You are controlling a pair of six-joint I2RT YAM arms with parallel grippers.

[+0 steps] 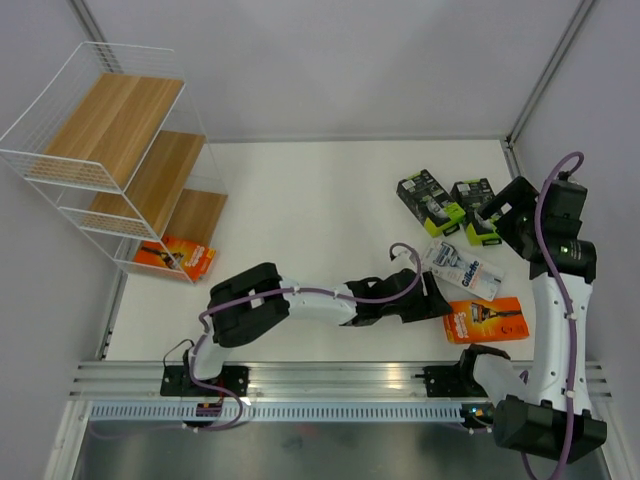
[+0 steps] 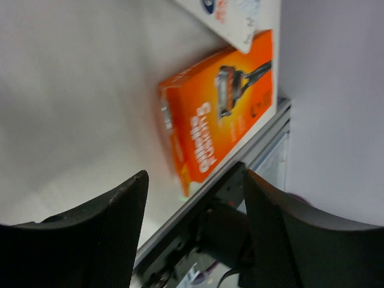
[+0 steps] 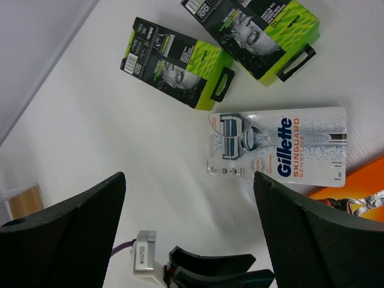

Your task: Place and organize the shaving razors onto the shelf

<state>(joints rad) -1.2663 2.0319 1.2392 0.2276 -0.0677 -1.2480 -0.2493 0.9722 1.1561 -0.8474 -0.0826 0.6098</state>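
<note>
Top external shows one orange box (image 1: 175,255) at the base of the shelf (image 1: 120,115) and four still unplaced, the second orange box (image 1: 487,320) just ahead of the left gripper (image 2: 193,180), spread empty like the right gripper (image 3: 189,177).

shelf (image 1: 120,120): orange pack (image 1: 175,254), probably lowest board | loose: orange box (image 1: 486,320), white-blue pack (image 1: 462,268), black boxes (image 1: 430,200)

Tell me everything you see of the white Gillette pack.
The white Gillette pack is a flat card printed Skinguard Sensitive, in orange-red, with a clear blister showing the razor head and handle. It lies face up on the table, between the black-and-lime boxes and the orange box, whose corner it seems to touch.
</note>
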